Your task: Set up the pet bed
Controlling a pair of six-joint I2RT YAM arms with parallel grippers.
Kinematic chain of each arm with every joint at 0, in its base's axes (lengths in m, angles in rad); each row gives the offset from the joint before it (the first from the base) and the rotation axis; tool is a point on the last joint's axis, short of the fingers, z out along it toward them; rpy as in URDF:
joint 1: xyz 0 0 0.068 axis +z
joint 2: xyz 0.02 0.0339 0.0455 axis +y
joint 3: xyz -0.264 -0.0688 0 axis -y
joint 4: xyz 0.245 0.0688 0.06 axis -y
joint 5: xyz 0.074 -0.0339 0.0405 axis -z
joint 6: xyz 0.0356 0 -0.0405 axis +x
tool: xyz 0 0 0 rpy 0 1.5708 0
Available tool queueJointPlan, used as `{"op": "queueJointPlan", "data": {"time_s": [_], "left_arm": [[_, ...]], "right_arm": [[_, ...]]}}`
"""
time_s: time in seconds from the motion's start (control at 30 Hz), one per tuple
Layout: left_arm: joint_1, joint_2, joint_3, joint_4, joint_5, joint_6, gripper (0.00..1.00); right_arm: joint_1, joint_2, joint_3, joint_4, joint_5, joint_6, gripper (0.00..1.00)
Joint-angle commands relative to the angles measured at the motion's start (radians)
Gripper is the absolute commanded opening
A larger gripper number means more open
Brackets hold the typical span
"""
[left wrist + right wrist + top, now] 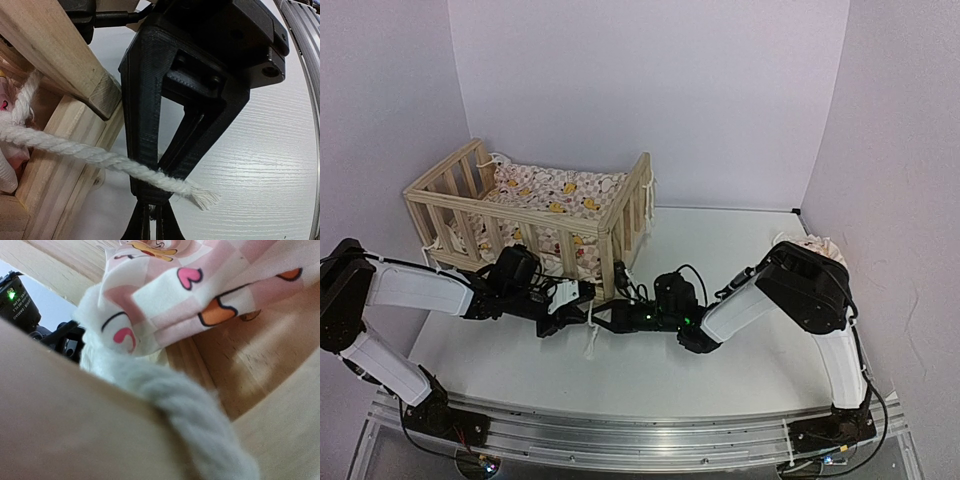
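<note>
The pet bed [440,185], a light-wood slatted crib, stands at the back left with a pink duck-print cushion [560,190] inside. Both arms meet at its near right corner post [50,45]. A white twisted cord [75,150] runs from the cushion past the post to a frayed end. My right gripper [605,318] is shut, and its black fingers [145,130] converge right where the cord crosses them. My left gripper [151,212] is shut just below the cord, tip to tip with the right one. In the right wrist view the cord [200,430] runs close under the cushion's corner [200,285]; its own fingers are hidden.
Another white cord [590,340] dangles to the table below the two grippers. A small matching pillow [817,243] lies behind the right arm near the right wall. The metal rail [640,435] runs along the near edge.
</note>
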Motion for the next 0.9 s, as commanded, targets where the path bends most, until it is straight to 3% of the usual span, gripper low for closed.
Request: {"op": "queueJointPlan", "data": {"time_s": [0.0, 0.4, 0.5, 0.63, 0.87], "left_arm": [[-0.009, -0.010, 0.033, 0.029, -0.014, -0.032, 0.00], [-0.009, -0.019, 0.034, 0.016, -0.055, -0.054, 0.00], [-0.009, -0.020, 0.036, 0.021, -0.055, -0.063, 0.00], [-0.009, -0.018, 0.040, 0.023, -0.057, -0.068, 0.00], [-0.009, -0.023, 0.039, 0.025, -0.056, -0.080, 0.00]], "right_arm": [[0.031, -0.094, -0.049, -0.036, 0.064, -0.035, 0.00], [0.094, -0.406, -0.284, -0.337, 0.446, -0.157, 0.25], [0.127, -0.348, -0.281, -0.383, 0.508, -0.105, 0.44], [0.160, -0.226, -0.184, -0.378, 0.525, -0.125, 0.63], [0.162, -0.053, -0.062, -0.213, 0.525, -0.151, 0.70]]}}
